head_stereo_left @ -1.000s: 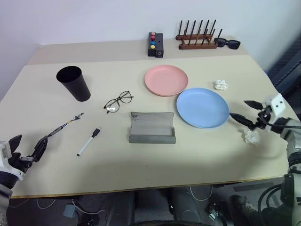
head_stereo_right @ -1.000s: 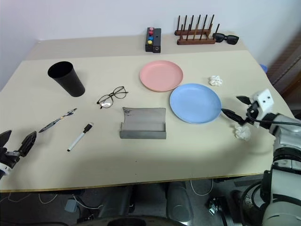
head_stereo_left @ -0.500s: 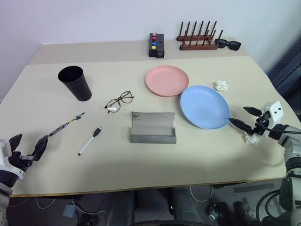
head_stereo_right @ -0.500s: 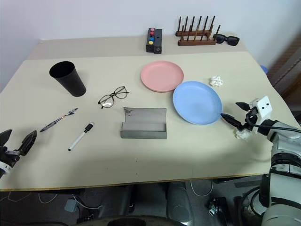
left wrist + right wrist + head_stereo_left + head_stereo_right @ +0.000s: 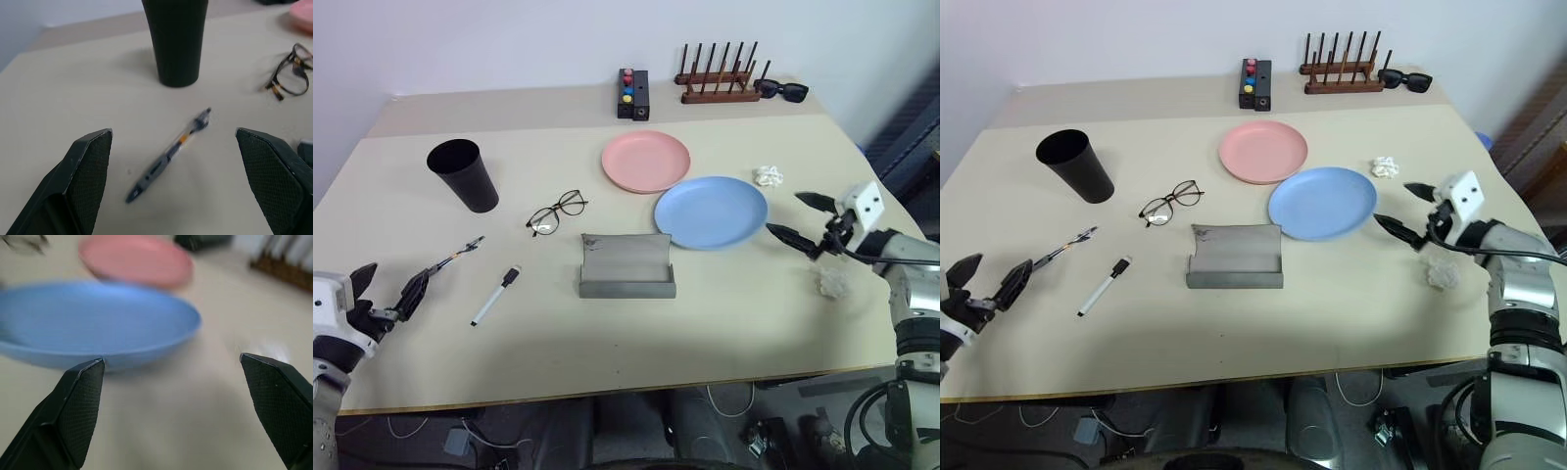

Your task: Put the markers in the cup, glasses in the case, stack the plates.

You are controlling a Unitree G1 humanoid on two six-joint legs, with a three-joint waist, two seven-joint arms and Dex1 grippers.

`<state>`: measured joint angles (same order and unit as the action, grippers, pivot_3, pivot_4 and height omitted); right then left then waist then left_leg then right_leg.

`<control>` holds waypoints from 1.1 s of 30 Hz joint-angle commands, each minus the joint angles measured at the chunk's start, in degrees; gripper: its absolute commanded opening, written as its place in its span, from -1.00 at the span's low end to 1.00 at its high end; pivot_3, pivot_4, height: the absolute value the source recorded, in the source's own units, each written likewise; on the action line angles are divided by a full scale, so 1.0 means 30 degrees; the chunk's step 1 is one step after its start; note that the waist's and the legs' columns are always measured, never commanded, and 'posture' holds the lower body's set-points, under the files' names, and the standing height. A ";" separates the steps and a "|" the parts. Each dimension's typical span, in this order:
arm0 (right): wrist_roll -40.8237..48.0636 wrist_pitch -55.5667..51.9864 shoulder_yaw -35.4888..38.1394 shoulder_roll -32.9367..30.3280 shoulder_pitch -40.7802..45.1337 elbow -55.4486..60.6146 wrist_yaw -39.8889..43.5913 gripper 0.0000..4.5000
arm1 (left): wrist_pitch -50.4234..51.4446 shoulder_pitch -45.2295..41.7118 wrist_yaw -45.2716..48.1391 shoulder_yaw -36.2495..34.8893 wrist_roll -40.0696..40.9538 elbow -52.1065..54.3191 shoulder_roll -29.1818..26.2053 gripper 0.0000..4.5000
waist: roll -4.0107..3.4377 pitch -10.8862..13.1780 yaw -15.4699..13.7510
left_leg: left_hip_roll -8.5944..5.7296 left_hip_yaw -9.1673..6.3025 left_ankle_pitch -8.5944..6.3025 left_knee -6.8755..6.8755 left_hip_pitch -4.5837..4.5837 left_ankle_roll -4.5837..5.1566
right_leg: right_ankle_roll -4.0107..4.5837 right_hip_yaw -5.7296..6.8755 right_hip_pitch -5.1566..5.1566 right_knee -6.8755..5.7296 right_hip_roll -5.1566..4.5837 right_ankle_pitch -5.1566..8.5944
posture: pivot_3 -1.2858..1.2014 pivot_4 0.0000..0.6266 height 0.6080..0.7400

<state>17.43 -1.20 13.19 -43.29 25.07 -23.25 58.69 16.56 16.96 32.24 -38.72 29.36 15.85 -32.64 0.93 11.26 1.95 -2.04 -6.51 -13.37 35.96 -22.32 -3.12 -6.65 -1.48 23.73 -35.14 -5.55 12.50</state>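
The blue plate [image 5: 711, 211] lies flat on the table [image 5: 607, 333], right of centre, its far-left rim just beside the pink plate [image 5: 645, 161], which sits further toward the back edge. From these views I cannot tell whether the two rims touch. Neither plate rests on the other, so the stacking is not yet done.

The right gripper [image 5: 801, 219] hangs just off the blue plate's right rim, low over the table, jaws wide and holding nothing. In the right wrist view the plate's near edge lies ahead between the fingers. Plate stacking looks like the step in hand on this side. The next move calls for getting one finger under the rim and one above it, which is awkward on a thin, flat plate, then lifting it over the pink one.

The glasses [image 5: 557, 212] lie left of centre, beside the open case [image 5: 627, 266]. The cup [image 5: 463, 174] stands upright toward the left back corner.

The pen [image 5: 450, 259] and the white marker [image 5: 497, 295] lie near the left front edge. The left gripper [image 5: 385, 296] sits at the left front corner, jaws wide and empty, aimed at the pen. It must close in along the barrel before pinching.
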 commanded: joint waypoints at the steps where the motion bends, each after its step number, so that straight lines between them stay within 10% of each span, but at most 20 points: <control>1: 0.0932 -0.1894 0.0668 0.0062 -0.1273 0.3019 -0.1028 1.00 | 0.0800 -0.0144 0.0578 0.0457 0.0490 0.0460 -0.0642 0.92 | 0.0002 0.0000 -0.0189 | -0.0006 0.0002 -0.0002 0.0006 -0.0007 0.0002 | 0.0000 -0.0001 -0.0004 0.0018 -0.0006 0.0000 | 0.03 -0.52 0.98; 33: 0.1529 -0.0952 0.2013 -0.0643 -0.3578 0.2367 -0.0494 1.00 | 0.3416 -0.1549 0.0339 0.1743 0.0514 0.1907 -0.1421 0.92 | -0.0001 0.0003 -0.0352 | -0.0003 0.0014 -0.0005 0.0023 -0.0017 0.0004 | -0.0010 0.0006 0.0006 0.0020 -0.0014 0.0007 | 0.03 -0.52 0.98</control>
<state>21.48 -5.35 17.49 -44.00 13.55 -16.79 56.91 26.70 12.91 33.51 -33.56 30.63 19.36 -35.97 0.92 11.27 0.89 -2.05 -6.47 -13.39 36.03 -22.37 -3.11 -6.67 -1.46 23.75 -35.08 -5.60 12.51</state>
